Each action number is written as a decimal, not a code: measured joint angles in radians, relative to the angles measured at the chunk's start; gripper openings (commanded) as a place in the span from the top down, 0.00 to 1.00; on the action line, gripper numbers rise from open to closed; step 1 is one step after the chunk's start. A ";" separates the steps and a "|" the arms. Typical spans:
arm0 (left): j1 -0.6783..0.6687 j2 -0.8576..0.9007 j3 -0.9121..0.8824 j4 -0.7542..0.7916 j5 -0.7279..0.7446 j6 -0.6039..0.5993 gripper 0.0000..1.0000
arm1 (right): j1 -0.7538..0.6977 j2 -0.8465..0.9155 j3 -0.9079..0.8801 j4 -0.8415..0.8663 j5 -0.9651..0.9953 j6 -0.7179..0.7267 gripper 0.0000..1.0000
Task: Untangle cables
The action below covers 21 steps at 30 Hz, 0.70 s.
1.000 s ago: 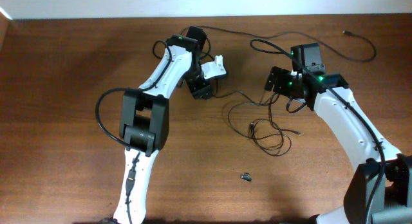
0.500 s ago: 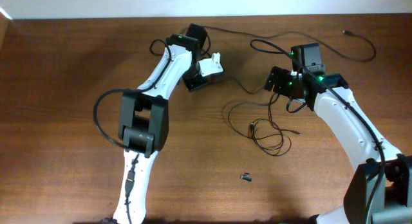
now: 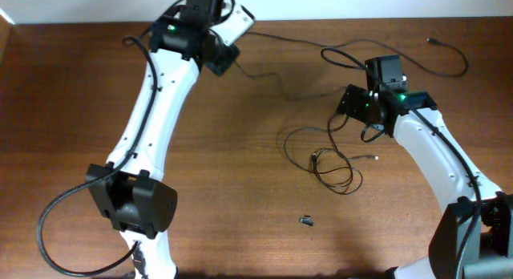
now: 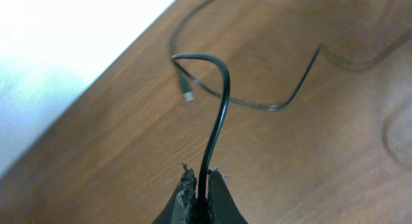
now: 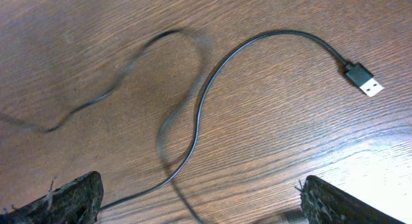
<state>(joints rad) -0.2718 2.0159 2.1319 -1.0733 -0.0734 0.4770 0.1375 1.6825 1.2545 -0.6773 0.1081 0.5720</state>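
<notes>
Near the far edge of the table (image 3: 240, 191), the left claw (image 4: 201, 180) pinches one cable (image 4: 219, 102); the right claw (image 5: 206, 199) hangs spread over a second cable (image 5: 199, 114); a tangled bunch (image 3: 330, 168) mid-table is not sorted yet.

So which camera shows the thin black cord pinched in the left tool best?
The left wrist view: the thin black cord rises close-up from the shut left tool. Overhead shows it tiny, trailing away. Right wrist shows cords, maybe not this one.
</notes>
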 measured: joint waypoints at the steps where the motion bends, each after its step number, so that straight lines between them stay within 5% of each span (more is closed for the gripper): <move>1: 0.011 0.000 0.000 0.014 -0.007 -0.040 1.00 | -0.004 0.000 0.000 0.000 0.003 0.001 0.01; 7: 0.051 -0.031 -0.001 0.096 -0.017 -0.214 1.00 | -0.005 0.000 0.000 0.001 0.012 0.001 0.01; 21: 0.053 -0.379 -0.004 0.204 -0.158 -0.113 1.00 | -0.005 0.001 0.000 0.021 0.002 0.004 0.01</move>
<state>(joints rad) -0.2192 1.6367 2.1281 -0.8696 -0.2314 0.3637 0.1326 1.6833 1.2545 -0.6559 0.1097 0.5758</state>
